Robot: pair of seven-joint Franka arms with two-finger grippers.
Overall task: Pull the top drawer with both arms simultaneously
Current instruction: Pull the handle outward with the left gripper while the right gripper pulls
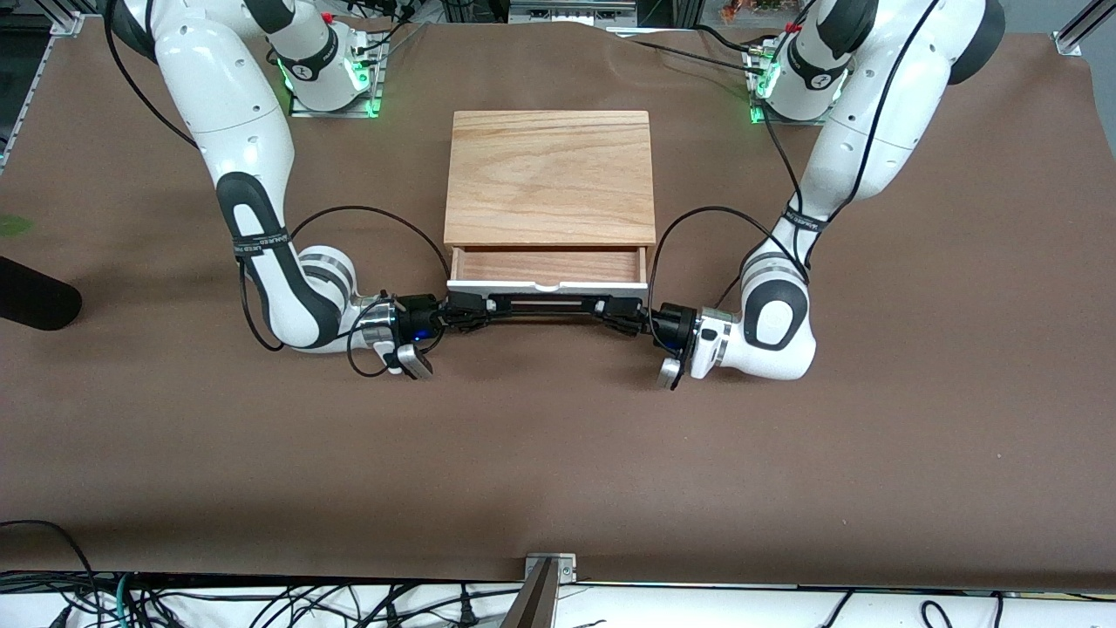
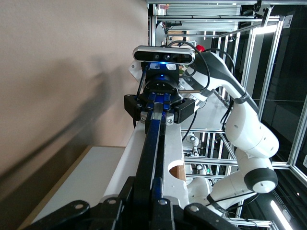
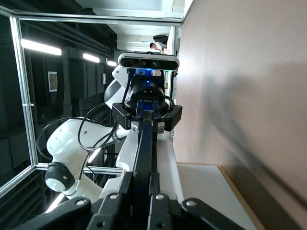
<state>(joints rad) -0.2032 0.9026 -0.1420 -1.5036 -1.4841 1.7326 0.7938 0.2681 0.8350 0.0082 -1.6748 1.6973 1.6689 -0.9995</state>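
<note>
The top drawer [image 1: 547,266] stands partly out of the wooden box [image 1: 549,174], so its light-wood tray shows behind its white front panel [image 1: 523,285]. The black bar handle [image 1: 547,305] runs across that panel. My right gripper [image 1: 475,308] is shut on the handle's end toward the right arm, my left gripper [image 1: 615,310] on the end toward the left arm. In the left wrist view my left gripper [image 2: 152,194] clamps the handle [image 2: 152,143], with the right gripper [image 2: 160,103] at the other end. In the right wrist view my right gripper [image 3: 146,194] clamps the handle [image 3: 144,148].
The brown table [image 1: 558,453] stretches wide between the drawer and the front camera. A black object [image 1: 35,301] lies at the right arm's end of the table. Black cables loop beside each wrist. A metal bracket [image 1: 549,567] sits at the table's near edge.
</note>
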